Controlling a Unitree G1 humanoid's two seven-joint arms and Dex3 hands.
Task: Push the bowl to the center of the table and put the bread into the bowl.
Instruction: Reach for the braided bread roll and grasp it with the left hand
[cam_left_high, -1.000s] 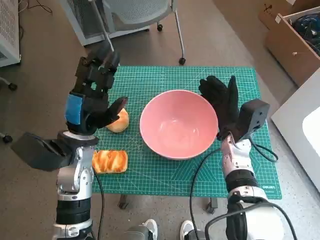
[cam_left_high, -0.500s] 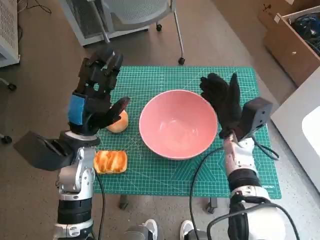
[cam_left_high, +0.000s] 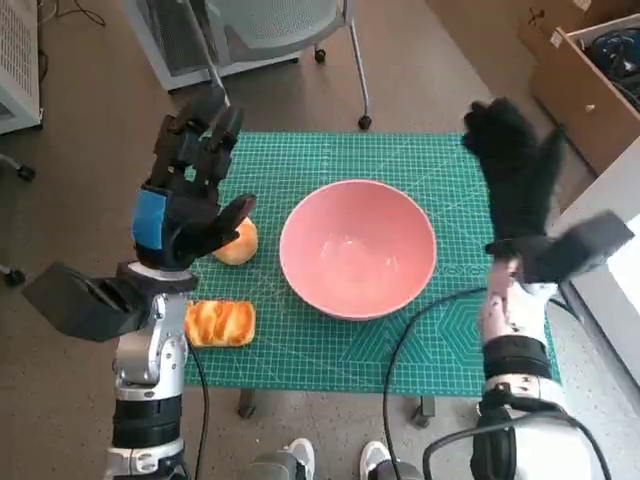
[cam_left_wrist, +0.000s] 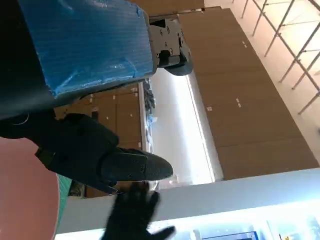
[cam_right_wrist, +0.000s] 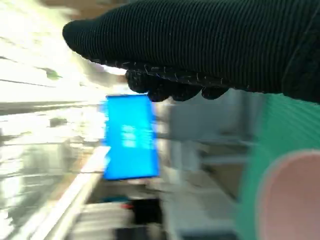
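A large pink bowl (cam_left_high: 358, 248) stands empty near the middle of the green mat (cam_left_high: 330, 345). A round bun (cam_left_high: 240, 243) lies just left of it, and a flat golden pastry (cam_left_high: 220, 323) lies at the mat's front left. My left hand (cam_left_high: 185, 190) hovers raised over the mat's left side with fingers spread, its thumb above the bun, holding nothing. My right hand (cam_left_high: 515, 170) is lifted at the mat's right edge, clear of the bowl, fingers apart and empty. The bowl's rim (cam_right_wrist: 287, 195) shows blurred in the right wrist view.
An office chair's legs (cam_left_high: 345, 60) stand beyond the table's far edge. A cardboard box (cam_left_high: 590, 75) sits at the far right and a white surface (cam_left_high: 610, 260) lies close to the table's right side. Shoes (cam_left_high: 290, 462) show below the near edge.
My right hand has left the bowl's right rim, rising and swinging out to the right and farther back. The left hand has barely moved. The bowl stays in place.
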